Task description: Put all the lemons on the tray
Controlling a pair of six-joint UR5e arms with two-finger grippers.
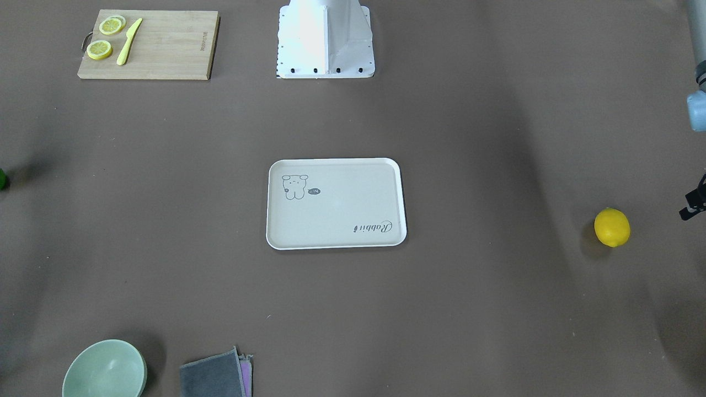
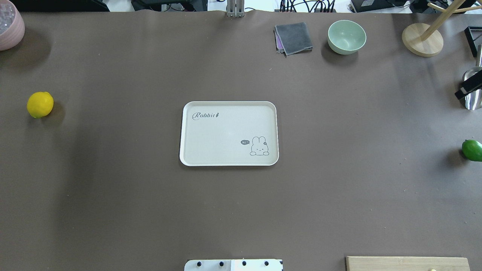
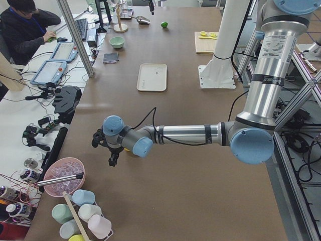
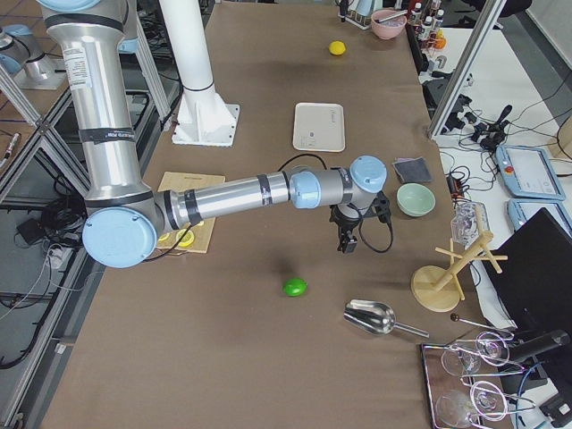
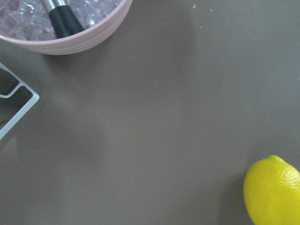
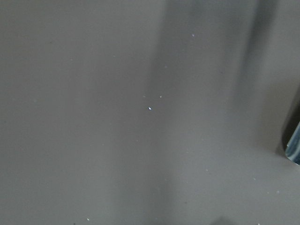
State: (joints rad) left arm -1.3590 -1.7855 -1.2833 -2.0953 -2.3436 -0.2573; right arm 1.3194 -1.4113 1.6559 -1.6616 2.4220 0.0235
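Left gripper (image 3: 105, 150) and right gripper (image 4: 357, 231) hang fingers-down over opposite ends of the table (image 2: 113, 207); finger spread not readable on either.
Each forearm lies stretched out level, with the wrist turned down. Yellow lemon (image 2: 40, 104) is on the table by the left end, near the left gripper. Green lemon (image 2: 472, 150) is by the right end, near the right gripper. Tray (image 2: 226, 128) is mid-table, well apart from both.

Counter (image 2: 113, 169) bare from tray (image 2: 226, 128) to yellow lemon (image 2: 40, 104), tray to green lemon (image 2: 472, 150). Obstacles: pink bowl (image 2: 11, 26) far-left; metal scoop (image 2: 473, 92) far-right, nr green lemon.
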